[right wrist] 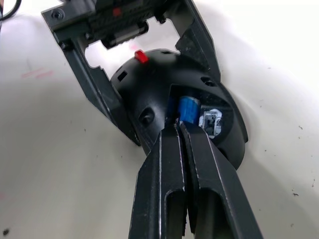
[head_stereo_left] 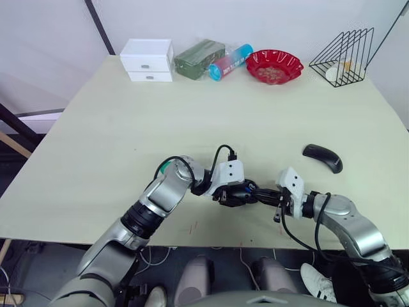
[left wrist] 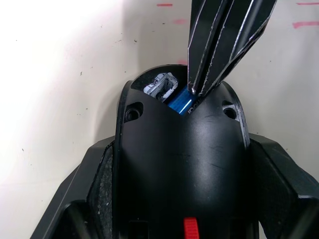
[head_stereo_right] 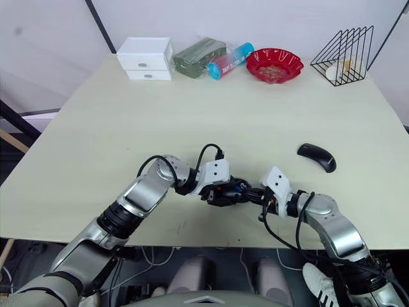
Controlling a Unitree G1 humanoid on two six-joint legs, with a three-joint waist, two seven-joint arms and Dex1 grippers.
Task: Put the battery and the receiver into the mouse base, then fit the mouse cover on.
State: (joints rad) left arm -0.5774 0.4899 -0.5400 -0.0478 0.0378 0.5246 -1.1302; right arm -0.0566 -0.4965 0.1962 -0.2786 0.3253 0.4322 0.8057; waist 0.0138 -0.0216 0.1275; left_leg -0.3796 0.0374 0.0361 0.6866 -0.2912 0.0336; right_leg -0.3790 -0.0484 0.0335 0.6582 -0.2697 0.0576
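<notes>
Nearest the camera, at the table's front edge, the two arms meet. Left gripper (head_stereo_left: 238,194) is clamped across the flanks of the mouse base (left wrist: 182,164), holding it off the table (head_stereo_left: 115,128) with its open bay toward the right arm.

Battery (right wrist: 188,108): blue, in the bay, beside grey metal contacts. Whether it is fully seated I cannot tell. Its long axis runs roughly in line with the right gripper's fingers.

Right gripper (right wrist: 178,128): fingers pressed together, holding nothing, tips at the battery's end. Judgement: the next push goes straight along that axis, into the base; the left arm only braces.

Receiver: not made out.

Mouse cover (head_stereo_left: 323,158) lies on the table well right of both grippers, nearer the right arm, not yet fitted.
</notes>
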